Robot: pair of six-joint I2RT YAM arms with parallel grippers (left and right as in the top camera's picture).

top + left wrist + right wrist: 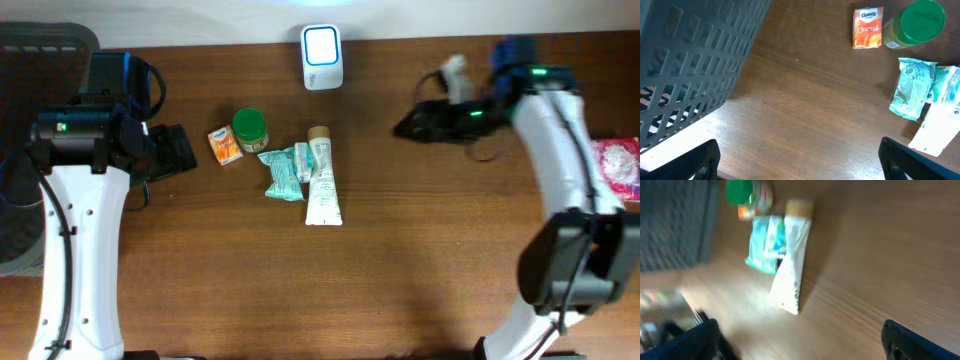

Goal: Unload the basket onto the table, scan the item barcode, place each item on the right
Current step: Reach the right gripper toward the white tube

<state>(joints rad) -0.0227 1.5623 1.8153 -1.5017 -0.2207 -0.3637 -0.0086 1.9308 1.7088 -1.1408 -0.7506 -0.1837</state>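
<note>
1. A white barcode scanner [322, 57], its face lit, stands at the far edge of the wooden table [400, 280], roughly midway between the two arms.
2. Five items for scanning lie clustered just in front of the scanner. An orange Kleenex tissue pack [225, 145] sits just beside a green-lidded jar [250, 128]. A teal wipes packet [282, 172] rests against a white tube [321, 180], which lies flat with its tan cap toward the scanner.
3. A grey lattice basket [685, 65] fills the far corner on the left arm's side. A pink-and-white packet [618, 168] lies at the table's edge beside the right arm.
4. The left gripper [800, 165] hangs over bare wood between the basket and the cluster. Its fingertips [695, 160] are spread to the corners of the left wrist view. They grip nothing and touch nothing, and the tissue pack and jar are the nearest items.
5. The right gripper [805, 342] hangs over bare wood on the scanner's right-arm side, well apart from the cluster. The right wrist view is blurred, yet it shows the fingers spread wide with no item between them. The tube and wipes packet lie farther off in that view.
</note>
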